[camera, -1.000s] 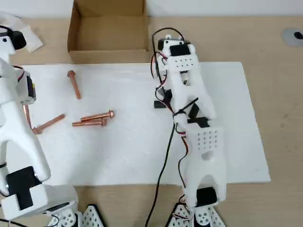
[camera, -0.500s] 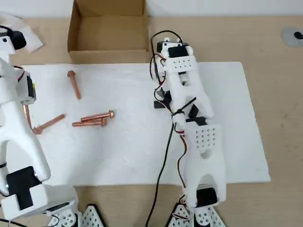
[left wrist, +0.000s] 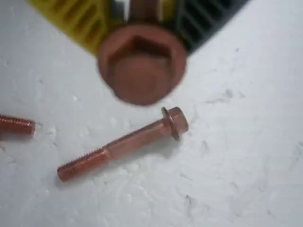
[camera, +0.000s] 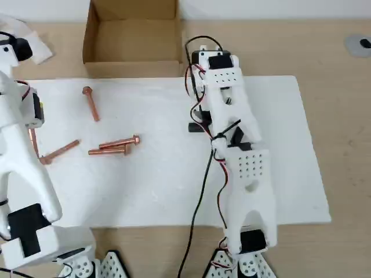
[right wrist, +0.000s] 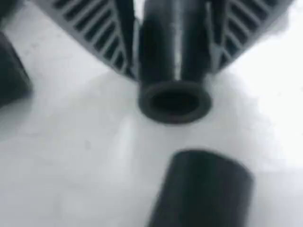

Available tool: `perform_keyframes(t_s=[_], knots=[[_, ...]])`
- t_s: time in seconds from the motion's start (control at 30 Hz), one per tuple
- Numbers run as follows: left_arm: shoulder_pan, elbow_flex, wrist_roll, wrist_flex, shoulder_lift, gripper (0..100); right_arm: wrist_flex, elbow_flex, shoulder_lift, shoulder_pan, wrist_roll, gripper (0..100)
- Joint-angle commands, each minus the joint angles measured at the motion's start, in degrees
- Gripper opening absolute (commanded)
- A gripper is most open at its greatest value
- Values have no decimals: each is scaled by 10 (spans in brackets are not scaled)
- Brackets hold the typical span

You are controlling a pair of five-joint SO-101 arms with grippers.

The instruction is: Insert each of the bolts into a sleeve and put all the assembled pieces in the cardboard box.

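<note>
The left gripper (left wrist: pixel 144 12) is pinching a copper bolt (left wrist: pixel 142 66) by its shank, with the hex head poking out past the fingers. The right gripper (right wrist: pixel 175 33) is clamping a black sleeve (right wrist: pixel 174 101) whose open mouth is facing the wrist camera, and a spare sleeve (right wrist: pixel 203 189) is lying just beside it. Measured from the cardboard box (camera: pixel 88 46), the sleeve arm is sitting off the right front corner and the bolt arm well off the left front corner. Four loose bolts (camera: pixel 119 142) are lying between them. Mating likely means bringing both arms together, thread end lined up with the bore.
</note>
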Motion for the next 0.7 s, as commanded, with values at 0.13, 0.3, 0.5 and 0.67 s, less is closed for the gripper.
perform_keyframes(t_s=[0.13, 0.3, 0.5, 0.67], knots=[[69, -16, 1, 1, -120, 10, 76, -192, -4, -34, 70, 10], [114, -15, 15, 1, -232, 9, 76, -254, -85, -38, 118, 10], [115, -16, 66, 1, -302, 9, 76, -255, -226, -49, 164, 10], [114, -15, 132, 1, -333, 9, 76, -255, -360, -54, 224, 10]])
